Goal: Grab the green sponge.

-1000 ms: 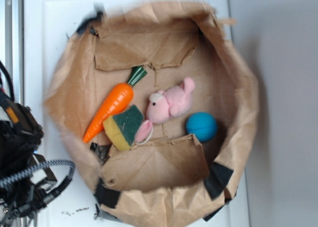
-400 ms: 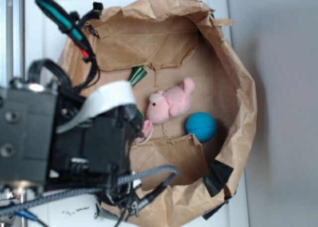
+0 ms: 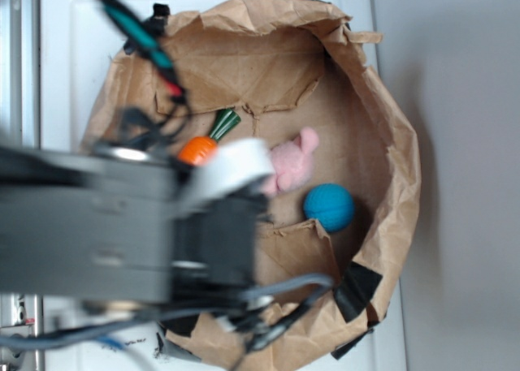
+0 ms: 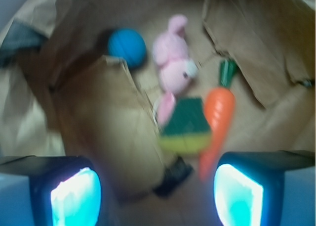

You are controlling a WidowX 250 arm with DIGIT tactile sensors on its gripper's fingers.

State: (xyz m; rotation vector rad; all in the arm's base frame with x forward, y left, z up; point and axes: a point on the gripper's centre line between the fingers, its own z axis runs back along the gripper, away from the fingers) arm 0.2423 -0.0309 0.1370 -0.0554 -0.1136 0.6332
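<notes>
Overhead, the gripper (image 4: 157,196) hangs with jaws spread wide — empty — above the green sponge (image 4: 185,124) beside the carrot (image 4: 217,122).

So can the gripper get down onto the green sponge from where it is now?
Probably yes: the gripper is open above the green sponge with nothing over it, though the carrot and pink bunny crowd it.

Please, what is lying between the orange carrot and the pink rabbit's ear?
In the wrist view, the green sponge lies there, with the carrot on its right and the pink rabbit ear on its left.
</notes>
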